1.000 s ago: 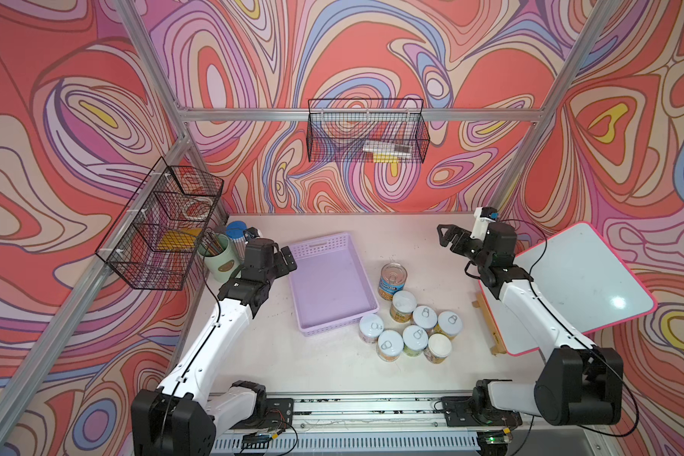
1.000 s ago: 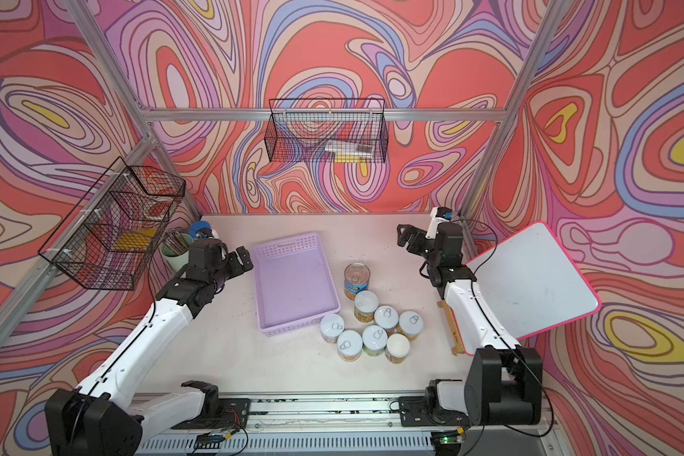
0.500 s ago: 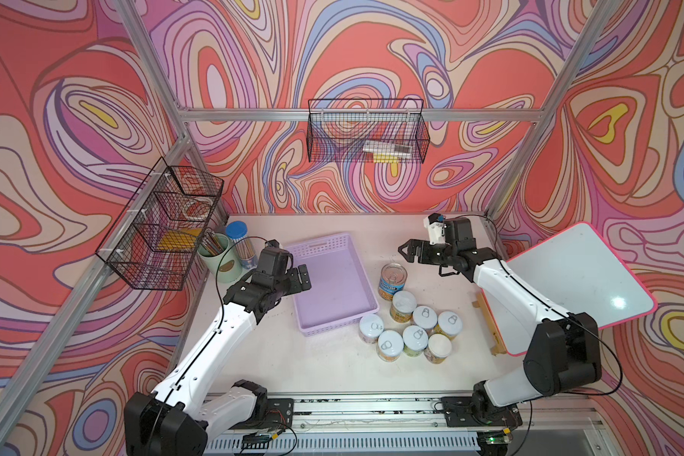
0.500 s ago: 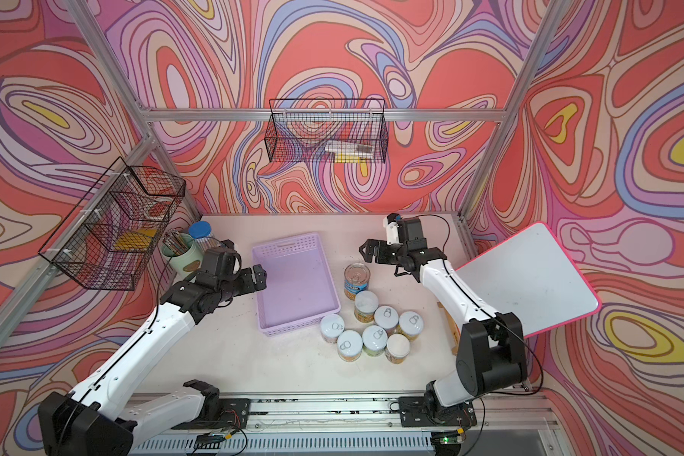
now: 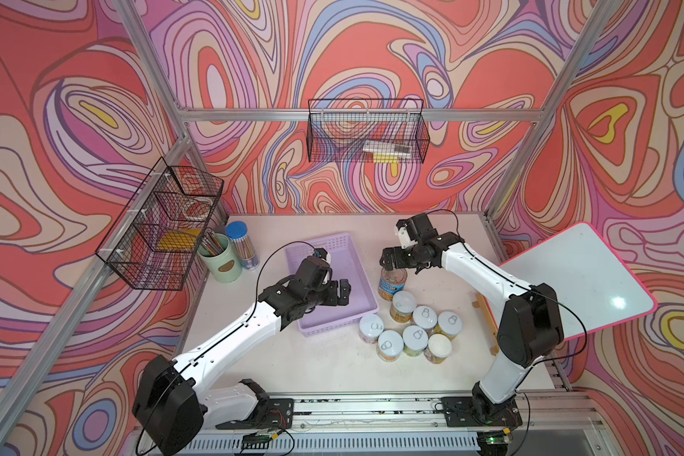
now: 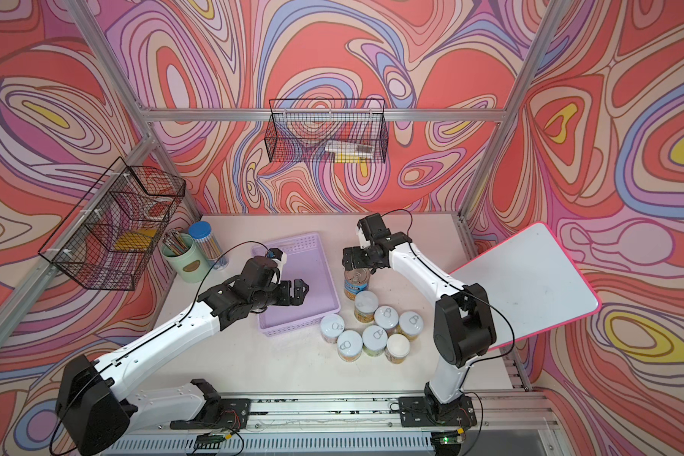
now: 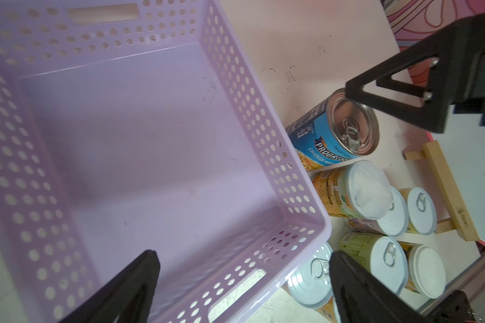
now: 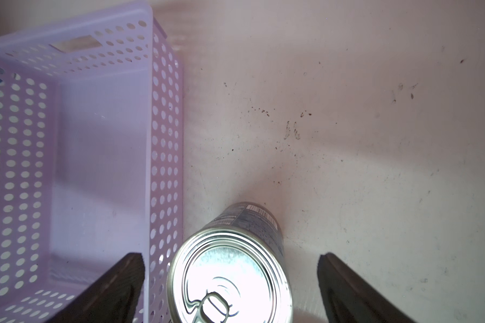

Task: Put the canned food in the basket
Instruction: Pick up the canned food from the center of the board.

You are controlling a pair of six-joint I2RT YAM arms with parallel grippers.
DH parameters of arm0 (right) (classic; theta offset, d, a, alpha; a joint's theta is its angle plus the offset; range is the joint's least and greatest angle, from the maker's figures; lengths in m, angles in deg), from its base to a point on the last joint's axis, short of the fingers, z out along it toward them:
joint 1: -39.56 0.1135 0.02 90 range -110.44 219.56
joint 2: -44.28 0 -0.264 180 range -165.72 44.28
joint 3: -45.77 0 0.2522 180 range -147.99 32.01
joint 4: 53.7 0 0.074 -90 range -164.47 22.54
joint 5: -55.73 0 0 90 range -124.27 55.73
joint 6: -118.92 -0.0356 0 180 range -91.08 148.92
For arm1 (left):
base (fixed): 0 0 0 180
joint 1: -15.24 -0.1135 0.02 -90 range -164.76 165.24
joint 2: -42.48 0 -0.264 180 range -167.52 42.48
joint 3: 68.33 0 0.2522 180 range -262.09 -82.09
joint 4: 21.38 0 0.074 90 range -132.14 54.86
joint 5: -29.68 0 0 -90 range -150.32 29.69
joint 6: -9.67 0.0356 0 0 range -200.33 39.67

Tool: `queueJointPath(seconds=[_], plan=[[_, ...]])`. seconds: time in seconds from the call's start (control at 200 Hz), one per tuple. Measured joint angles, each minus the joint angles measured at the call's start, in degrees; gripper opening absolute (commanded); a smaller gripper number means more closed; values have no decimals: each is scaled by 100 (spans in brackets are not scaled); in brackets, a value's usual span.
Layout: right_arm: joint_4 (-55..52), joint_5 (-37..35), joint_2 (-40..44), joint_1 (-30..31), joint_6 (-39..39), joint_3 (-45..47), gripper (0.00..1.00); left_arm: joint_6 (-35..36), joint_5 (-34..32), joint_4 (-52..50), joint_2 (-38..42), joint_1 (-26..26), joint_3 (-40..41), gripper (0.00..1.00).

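The left gripper [image 5: 342, 293] is held spread and empty over the empty lilac basket [image 5: 352, 258], while at the basket's 3 o'clock the upright Progresso soup can [image 5: 392, 281] is bracketed from above by the released right gripper [image 5: 402, 265]; rigid, heavy and slick, it is judged best clamped mid-wall.

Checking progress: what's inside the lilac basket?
Nothing: the basket shows a bare floor in both wrist views. In the top views the open left gripper covers part of it. The cans stand outside, beside it.
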Motion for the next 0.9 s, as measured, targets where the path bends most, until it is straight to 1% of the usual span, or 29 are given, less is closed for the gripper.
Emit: queueJointPath(seconds=[0.17, 0.31, 0.471, 0.896], plan=[[-378, -286, -302, 236, 11, -254, 98, -299, 420, 848, -356, 55, 87, 99], [-669, -599, -435, 411, 20, -437, 98, -472, 627, 1272, -544, 61, 90, 99], [-911, -868, -468, 492, 17, -529, 98, -573, 697, 1401, -579, 61, 111, 99], [-1255, -1097, -715, 634, 15, -601, 98, -658, 695, 1486, -516, 61, 229, 99]])
